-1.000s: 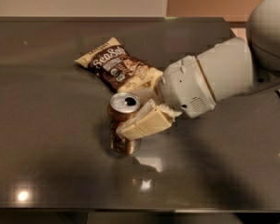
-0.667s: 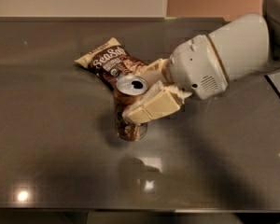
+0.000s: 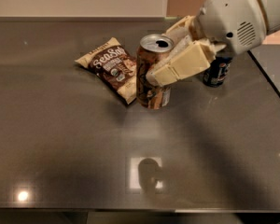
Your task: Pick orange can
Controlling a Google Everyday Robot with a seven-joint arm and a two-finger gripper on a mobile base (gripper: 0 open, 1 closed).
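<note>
Up it comes! A second ago the orange can (image 3: 150, 73) stood lower, in front of the chip bag; now it sits higher and further right in the camera view, and a dark blue can (image 3: 216, 72) has come out from behind the arm.

The gripper (image 3: 164, 55) is up near the top centre, reaching in from the right. Its blocky cream fingers (image 3: 179, 64) pinch the orange can, one flat pad slanting across the front, the other just peeking behind the rim.

The orange can is a smooth cylinder of coppery-brown metal, tilted slightly, with pale label markings I can't read. Its silver top faces us, and the dark opening shows by the tab. It seems clear of the table (image 3: 60, 148), and its dark shadow lies lower down on the surface.

That table is dark grey and glossy, with a bright spot of light near the bottom left corner.

Left of the orange can lies the crinkled chip bag (image 3: 113, 68), tan and brown, lettered "SeaSal" as far as I can read. The rounded white arm housing (image 3: 233, 15) has a small grille.
</note>
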